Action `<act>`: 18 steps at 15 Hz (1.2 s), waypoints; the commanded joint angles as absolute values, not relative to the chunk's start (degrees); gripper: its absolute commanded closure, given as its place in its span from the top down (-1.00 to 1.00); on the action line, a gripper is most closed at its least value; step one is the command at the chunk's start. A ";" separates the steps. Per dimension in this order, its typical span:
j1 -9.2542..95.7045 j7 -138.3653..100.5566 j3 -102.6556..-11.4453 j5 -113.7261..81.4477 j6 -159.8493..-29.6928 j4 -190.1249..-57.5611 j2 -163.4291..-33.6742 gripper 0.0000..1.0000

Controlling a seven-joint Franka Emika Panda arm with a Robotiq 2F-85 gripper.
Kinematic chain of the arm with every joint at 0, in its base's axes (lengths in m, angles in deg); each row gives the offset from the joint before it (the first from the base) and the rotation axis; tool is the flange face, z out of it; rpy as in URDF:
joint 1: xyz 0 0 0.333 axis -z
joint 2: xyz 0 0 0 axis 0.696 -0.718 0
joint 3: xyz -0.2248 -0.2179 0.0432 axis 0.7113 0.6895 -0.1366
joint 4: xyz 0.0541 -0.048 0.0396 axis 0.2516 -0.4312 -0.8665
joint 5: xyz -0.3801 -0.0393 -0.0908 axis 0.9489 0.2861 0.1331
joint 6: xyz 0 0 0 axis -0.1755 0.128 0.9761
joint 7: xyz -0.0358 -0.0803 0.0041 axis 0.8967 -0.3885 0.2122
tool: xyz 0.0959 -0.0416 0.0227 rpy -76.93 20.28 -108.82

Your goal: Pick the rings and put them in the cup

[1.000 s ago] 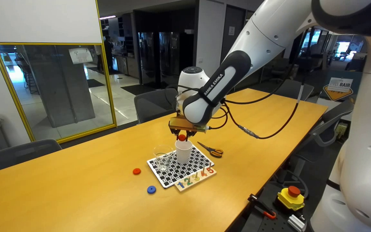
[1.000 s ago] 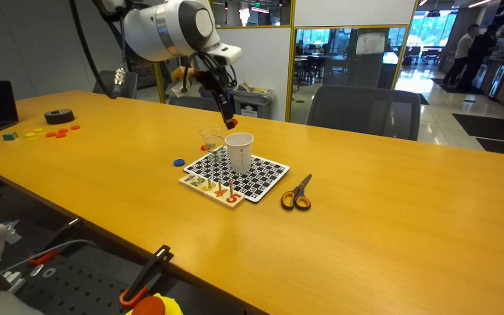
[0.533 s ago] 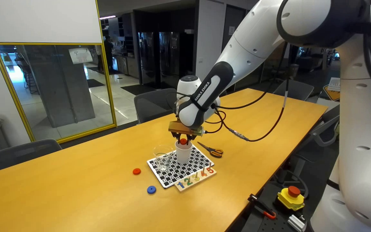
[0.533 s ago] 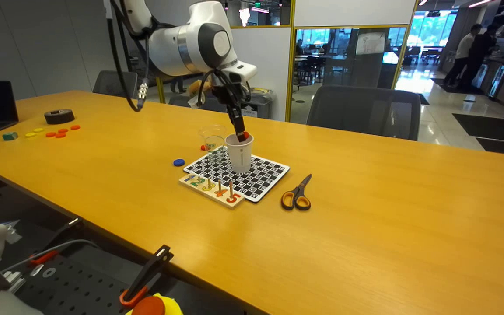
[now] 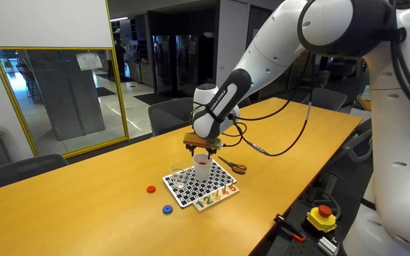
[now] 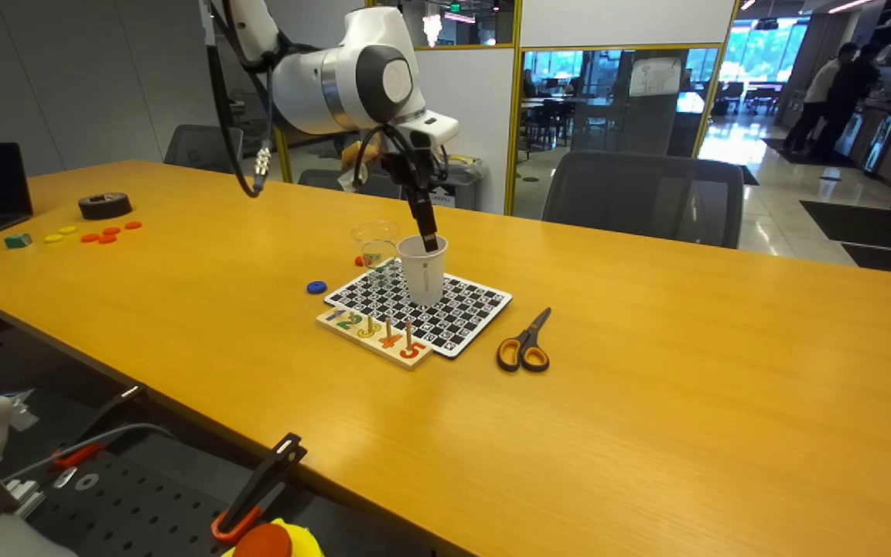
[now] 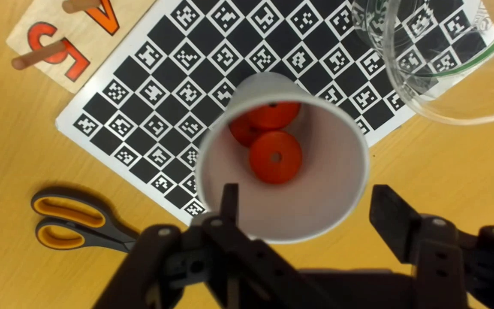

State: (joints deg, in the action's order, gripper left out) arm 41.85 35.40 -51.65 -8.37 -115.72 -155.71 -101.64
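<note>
Nearest in the wrist view, the gripper (image 7: 307,206) stands with its jaws apart, nothing gripped between them, at the mouth of the cup (image 7: 330,184), which rests on a checkered board (image 7: 161,111). Inside lie red rings (image 7: 275,174) (at least three show). The step in hand reads as a release; done well, it wants a straight, unhurried lift, since a jaw brushing the rim could tip the cup. Farther out, a red ring (image 5: 151,189) and a blue ring (image 5: 167,212) lie on the table (image 5: 84,220), unplaced.

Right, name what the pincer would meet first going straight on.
Probably the white cup: the pincer points down at its rim, one finger over the mouth, the other seemingly outside; depth is unclear.
</note>
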 commanded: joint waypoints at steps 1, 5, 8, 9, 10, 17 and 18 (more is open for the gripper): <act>37.97 37.81 -48.55 -5.46 -113.96 -155.31 -98.98 1.00; 34.69 37.90 -48.58 0.53 -113.20 -154.47 -96.26 1.00; 35.44 27.82 -54.60 -2.89 -108.58 -149.56 -97.22 1.00; 35.78 24.39 -56.60 -4.78 -107.28 -147.62 -98.08 1.00; 36.15 20.70 -58.75 -7.59 -106.20 -144.99 -99.73 1.00; 35.93 -2.55 -66.31 -19.68 -98.64 -129.38 -113.39 1.00; 36.26 -5.97 -66.95 -20.45 -97.75 -127.43 -115.66 1.00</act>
State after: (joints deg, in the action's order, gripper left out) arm 35.36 3.62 -65.20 -17.21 -101.35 -135.98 -108.32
